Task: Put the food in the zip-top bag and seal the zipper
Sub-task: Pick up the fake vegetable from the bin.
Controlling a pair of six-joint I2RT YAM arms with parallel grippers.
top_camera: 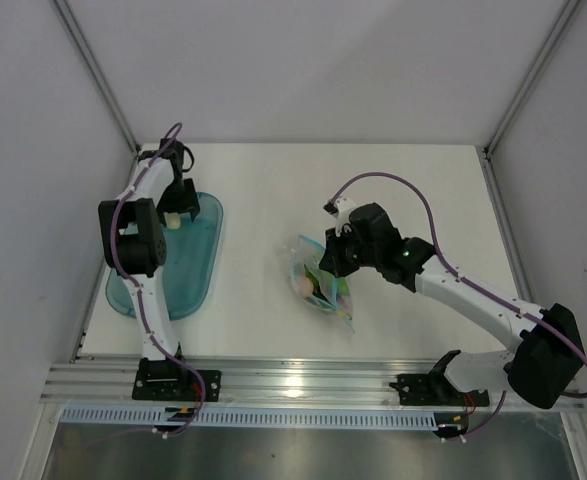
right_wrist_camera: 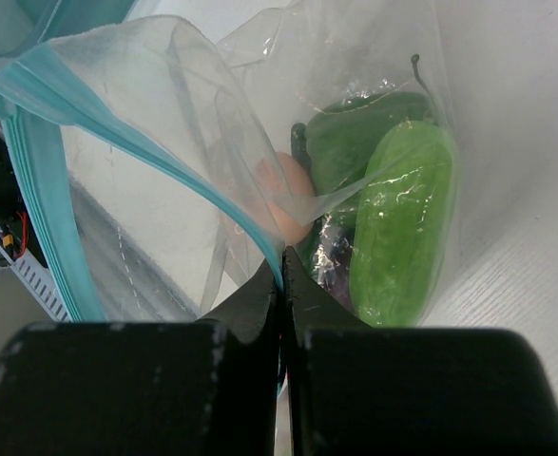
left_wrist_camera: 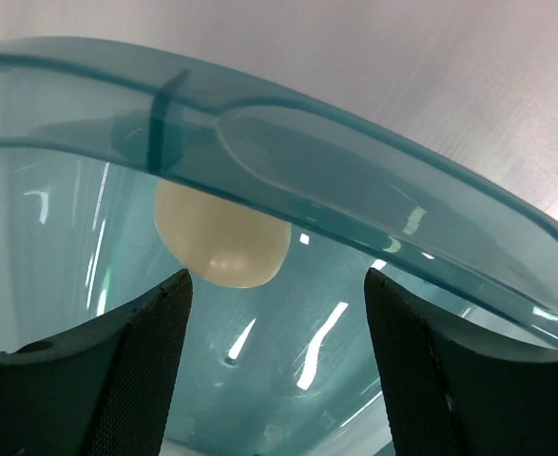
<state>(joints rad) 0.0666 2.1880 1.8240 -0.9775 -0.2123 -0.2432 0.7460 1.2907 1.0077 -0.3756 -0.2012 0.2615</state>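
The clear zip-top bag (top_camera: pixel 325 283) lies mid-table and holds green (right_wrist_camera: pixel 400 223), purple and orange food pieces. My right gripper (right_wrist_camera: pixel 283 258) is shut on the bag's teal-blue zipper strip (right_wrist_camera: pixel 117 125), holding the mouth up; it also shows in the top view (top_camera: pixel 335 255). My left gripper (left_wrist_camera: pixel 277 280) is open, low inside the blue tray (left_wrist_camera: pixel 374 199), its fingers either side of bare tray floor. A cream, egg-shaped food piece (left_wrist_camera: pixel 223 239) lies just beyond the left finger, against the tray wall; it also shows in the top view (top_camera: pixel 173 221).
The translucent blue oval tray (top_camera: pixel 198 262) lies at the table's left side under the left arm. White walls with metal posts stand close on the left, right and back. An aluminium rail (top_camera: pixel 303 380) runs along the near edge.
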